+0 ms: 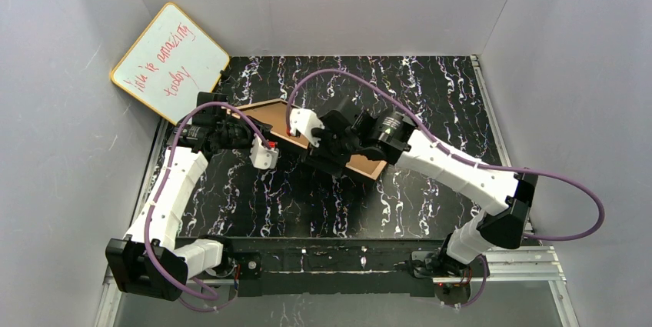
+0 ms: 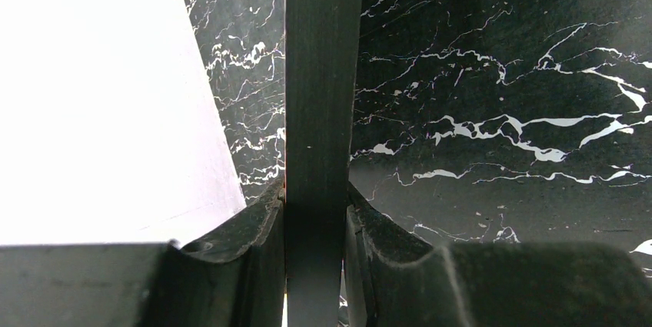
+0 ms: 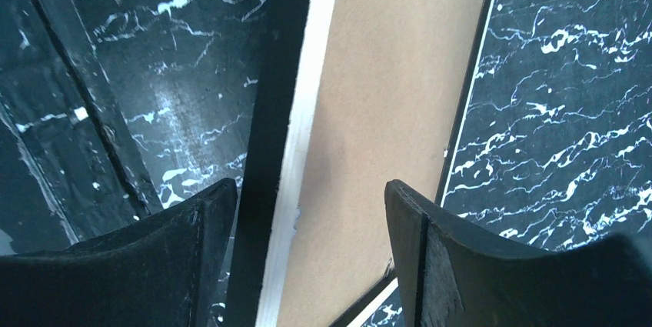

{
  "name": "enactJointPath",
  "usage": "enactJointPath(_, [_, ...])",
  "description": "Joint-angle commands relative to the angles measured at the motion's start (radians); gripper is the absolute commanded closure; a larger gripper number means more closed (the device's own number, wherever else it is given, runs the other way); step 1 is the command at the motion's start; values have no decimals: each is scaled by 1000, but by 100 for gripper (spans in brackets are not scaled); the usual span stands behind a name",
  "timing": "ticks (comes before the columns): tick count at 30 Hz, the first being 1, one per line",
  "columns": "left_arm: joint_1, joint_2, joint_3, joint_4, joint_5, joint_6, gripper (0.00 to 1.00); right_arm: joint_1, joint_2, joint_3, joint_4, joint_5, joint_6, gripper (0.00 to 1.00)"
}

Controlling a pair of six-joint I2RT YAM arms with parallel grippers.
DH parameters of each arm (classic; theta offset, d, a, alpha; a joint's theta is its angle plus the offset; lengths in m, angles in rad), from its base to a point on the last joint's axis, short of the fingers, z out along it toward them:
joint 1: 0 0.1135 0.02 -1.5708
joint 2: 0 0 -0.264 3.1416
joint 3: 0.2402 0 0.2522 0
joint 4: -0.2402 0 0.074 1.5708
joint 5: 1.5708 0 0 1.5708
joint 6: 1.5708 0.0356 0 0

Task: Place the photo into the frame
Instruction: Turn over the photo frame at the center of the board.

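Observation:
The frame (image 2: 323,73) is held above the black marble table, its brown hardboard backing panel (image 1: 269,111) facing up between my two arms. My left gripper (image 2: 315,204) is shut on the frame's black left bar, which runs straight up between the fingers. In the top view my left gripper (image 1: 224,128) sits at the frame's left end. My right gripper (image 3: 307,196) is open, straddling the frame's black bar (image 3: 281,73) and the brown panel (image 3: 392,73). A white strip (image 3: 304,111) runs between bar and panel. The photo's picture side is hidden.
A yellow-edged whiteboard (image 1: 171,61) with red writing leans in the back left corner. A bright white surface (image 2: 92,96) fills the left of the left wrist view. Grey walls close the table on three sides. Purple cables loop over both arms.

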State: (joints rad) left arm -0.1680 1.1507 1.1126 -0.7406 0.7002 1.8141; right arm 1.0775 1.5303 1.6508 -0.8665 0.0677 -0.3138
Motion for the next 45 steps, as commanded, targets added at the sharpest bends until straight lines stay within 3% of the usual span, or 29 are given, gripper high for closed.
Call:
enactJointPath(1, [1, -20, 52, 4, 35, -50, 85, 27, 14, -37, 4, 102, -28, 23])
enactJointPath(7, [1, -17, 57, 4, 34, -58, 85, 55, 32, -87, 30, 202, -30, 26])
enactJointPath(11, [1, -21, 53, 4, 35, -58, 85, 66, 46, -88, 60, 295, -26, 37])
enactJointPath(13, [1, -24, 51, 7, 33, -60, 81, 69, 48, -75, 79, 321, -21, 49])
enactJointPath(17, [1, -30, 43, 18, 20, -59, 54, 70, 43, -37, 112, 333, 12, 72])
enactJointPath(18, [1, -34, 39, 33, 19, -84, 35, 70, 41, -27, 124, 333, 18, 76])
enactJointPath(19, [1, -39, 34, 70, 19, -121, 8, 70, 35, -21, 138, 331, 25, 78])
enactJointPath(20, [1, -45, 33, 96, 18, -157, 3, 70, 30, -14, 152, 331, 36, 78])
enactJointPath(24, [1, -71, 35, 241, 20, -358, 2, 67, 41, 54, 161, 324, 84, 78])
enactJointPath(30, [2, -60, 112, 476, -92, -872, 2, -36, 158, 322, 67, 207, 239, 79])
enactJointPath(34, [10, 65, 344, 271, -152, -1087, 2, -212, 214, 427, 17, -1, 417, 80])
enactJointPath(38, [19, 203, 506, 51, -215, -1207, 2, -337, 182, 333, 62, -118, 522, 80])
enactJointPath(45, [73, 318, 560, -114, -236, -1251, 2, -705, 118, 195, 158, -547, 731, 82])
